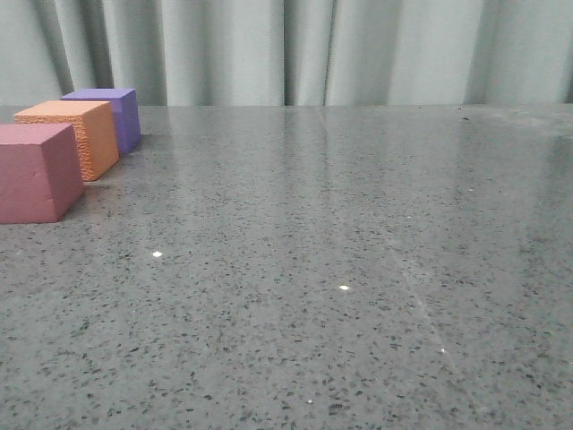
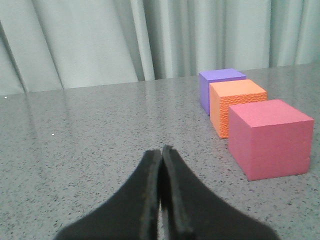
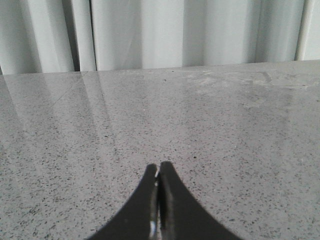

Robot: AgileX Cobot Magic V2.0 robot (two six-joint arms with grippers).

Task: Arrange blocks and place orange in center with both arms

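**K:** As seen from the front, the pink-red cube (image 1: 34,172) sits nearest, at the far left of the bench (image 1: 340,269), partly cut by the frame edge. Matte faces, square edges.

**M:** And the orange one?

**K:** The orange cube (image 1: 70,134) is right behind it, pebbled face, in the middle of the row. The purple cube (image 1: 112,115) is farthest, close to the bench's back edge. Row runs near to far; orange and purple look close or touching, can't tell for sure. Between pink-red and orange, also can't tell.

**M:** Grippers?

**K:** Left gripper (image 2: 161,152): fingers pressed together, holding nothing, low over the bench, with the row of cubes off to one side of it and apart. Right gripper (image 3: 159,167): fingers together too, nothing between them, only bare bench ahead.

**M:** Room to move?

**K:** Everything right of the cubes in the front view is open speckled grey surface, glossy with a few bright specks. Back edge meets a pale pleated curtain (image 1: 295,49). Neither gripper shows in the front view.
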